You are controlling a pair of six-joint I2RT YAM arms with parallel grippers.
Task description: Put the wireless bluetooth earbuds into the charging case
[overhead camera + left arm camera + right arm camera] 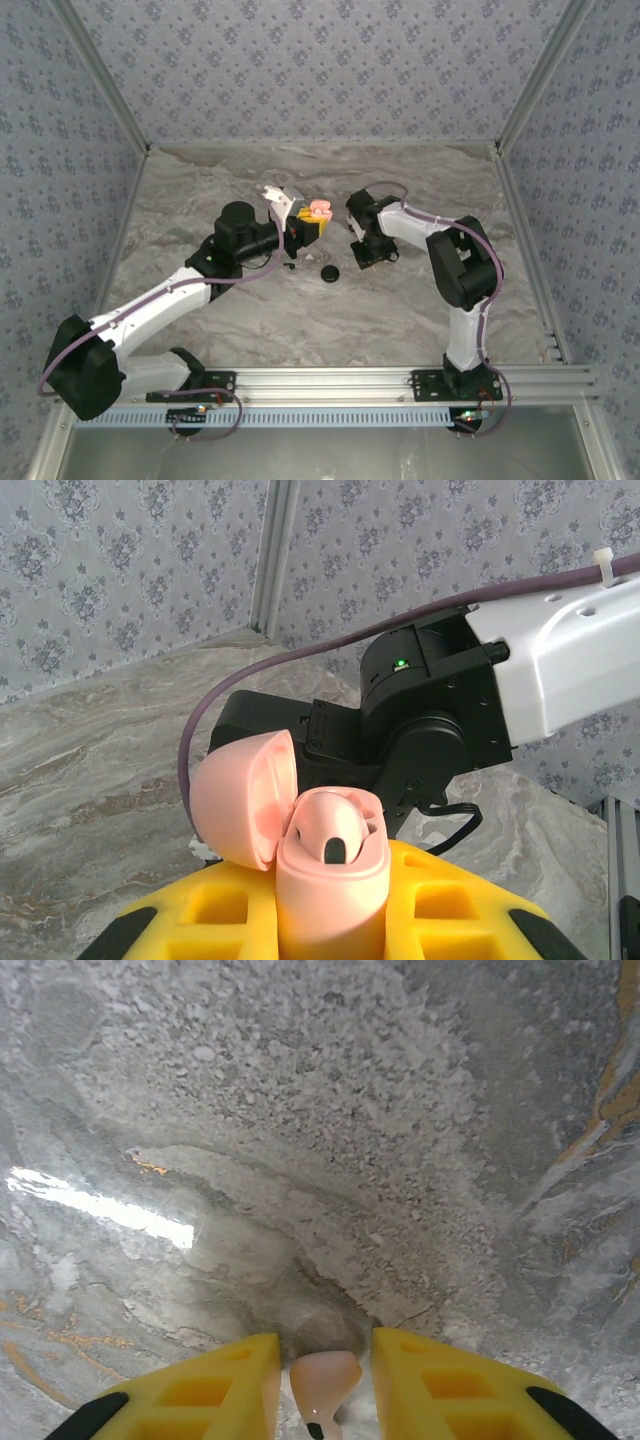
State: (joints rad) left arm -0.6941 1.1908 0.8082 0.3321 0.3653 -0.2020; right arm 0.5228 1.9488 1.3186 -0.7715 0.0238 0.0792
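On the marble worktop [400,320], your stock reads as follows. Left arm [150,300]: reaches in to the middle of the worktop. Right arm [465,270]: bent in from the other side, its wrist close to the left one. Left gripper [308,218]: clenched on the pink charging case [330,880], which stands upright between the yellow fingers [450,900]. Hinged lid [245,795]: thrown back, the case open. Right gripper [325,1360]: low over the worktop, jaws drawn narrow about a pale pink piece [325,1385] with a dark tip; you cannot tell whether the fingers press it or merely flank it. Round black piece [330,272]: flat on the worktop, between the two wrists and nearer the bases. Pink earbud with a dark patch: seated in the case's open well. Small piece: one tiny black item on the worktop, just beside the left wrist and apart from the case.
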